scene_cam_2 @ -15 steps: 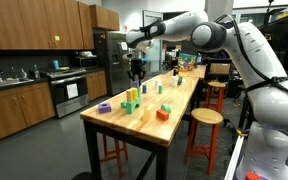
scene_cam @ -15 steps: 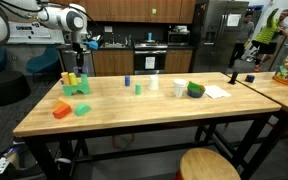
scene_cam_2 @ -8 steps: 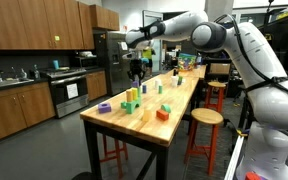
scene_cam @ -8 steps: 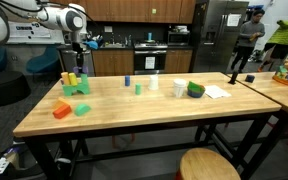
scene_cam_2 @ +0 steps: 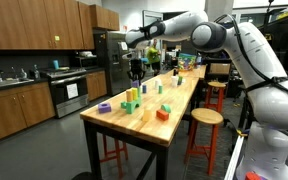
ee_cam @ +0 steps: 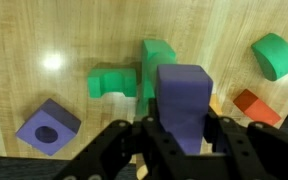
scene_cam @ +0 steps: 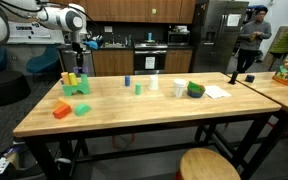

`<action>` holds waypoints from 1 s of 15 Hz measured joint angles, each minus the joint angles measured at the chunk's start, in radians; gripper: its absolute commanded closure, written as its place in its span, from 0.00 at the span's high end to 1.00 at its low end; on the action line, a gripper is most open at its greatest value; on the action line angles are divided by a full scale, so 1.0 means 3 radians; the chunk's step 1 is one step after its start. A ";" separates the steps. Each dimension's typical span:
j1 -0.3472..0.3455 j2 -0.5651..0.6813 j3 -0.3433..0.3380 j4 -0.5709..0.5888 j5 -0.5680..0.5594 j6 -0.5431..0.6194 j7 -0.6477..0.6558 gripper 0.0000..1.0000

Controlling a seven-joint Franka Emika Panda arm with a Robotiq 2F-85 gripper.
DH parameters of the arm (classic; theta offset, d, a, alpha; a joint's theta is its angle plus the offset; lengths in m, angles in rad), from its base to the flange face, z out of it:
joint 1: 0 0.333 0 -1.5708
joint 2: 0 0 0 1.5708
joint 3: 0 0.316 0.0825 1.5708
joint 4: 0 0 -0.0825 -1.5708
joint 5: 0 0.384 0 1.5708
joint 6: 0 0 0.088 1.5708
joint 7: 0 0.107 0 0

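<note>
Only the person in the background [scene_cam: 252,30] has shifted; the arm stays put. The wrist view shows the end effector [ee_cam: 181,128] clamped on a purple block [ee_cam: 181,90], held over a green arch block [ee_cam: 119,80] near a holed purple cube [ee_cam: 47,125]. In both exterior views the end effector [scene_cam: 79,48] [scene_cam_2: 136,70] hangs above the tabletop [scene_cam: 144,110], with the purple block in its grip.

The arm [scene_cam_2: 246,50] is made of thick, rounded white shells, smooth and glossy, with dark grey bands where the segments meet. In an exterior view a round grey cap [scene_cam: 76,17] marks a joint near the wrist. The pincer [scene_cam_2: 136,68] is black and slim beside the white links. In the wrist view its fingers [ee_cam: 112,150] are dark, matte, angular pieces with bevelled edges.
</note>
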 measured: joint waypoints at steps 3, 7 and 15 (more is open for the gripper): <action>0.0002 0.0000 0.0000 0.0001 0.0000 0.0000 -0.0002 0.16; 0.0017 0.0001 0.0001 0.0003 0.0000 0.0000 -0.0002 0.16; 0.0038 0.0003 0.0001 0.0015 0.0000 -0.0002 -0.0002 0.16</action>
